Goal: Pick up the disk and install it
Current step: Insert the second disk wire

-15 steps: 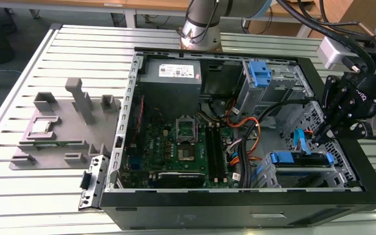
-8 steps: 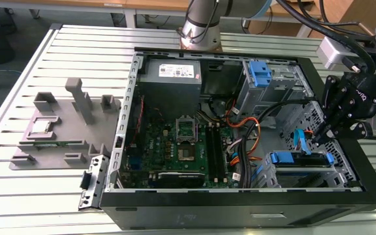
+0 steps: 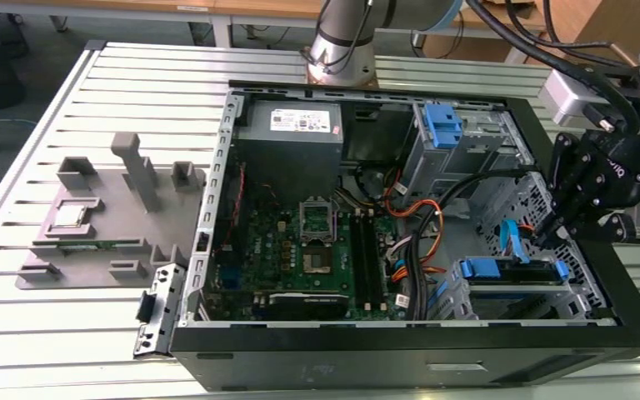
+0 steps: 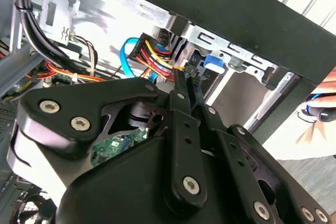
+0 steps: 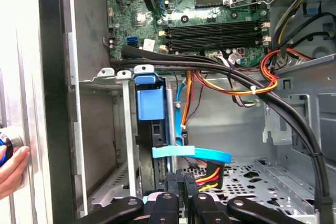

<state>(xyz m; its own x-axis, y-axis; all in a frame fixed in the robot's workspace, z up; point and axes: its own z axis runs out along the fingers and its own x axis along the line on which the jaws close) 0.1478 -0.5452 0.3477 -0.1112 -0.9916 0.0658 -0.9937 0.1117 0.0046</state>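
Inside the open computer case [image 3: 409,350], at five o'clock in the exterior view: the disk [image 3: 509,271], blue-railed, blue-handled, seated in its metal bay. Gripper [image 3: 552,236] just above it, fingers [image 5: 173,192] pressed together at its rear edge. Beyond: motherboard [image 3: 297,242], slatted aluminium table [image 3: 31,333].

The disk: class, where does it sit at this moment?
In the exterior view, the disk sits in the metal drive bay at the case's near corner, on the exterior view's right, just below the claw. Orange and black cables run beside it.
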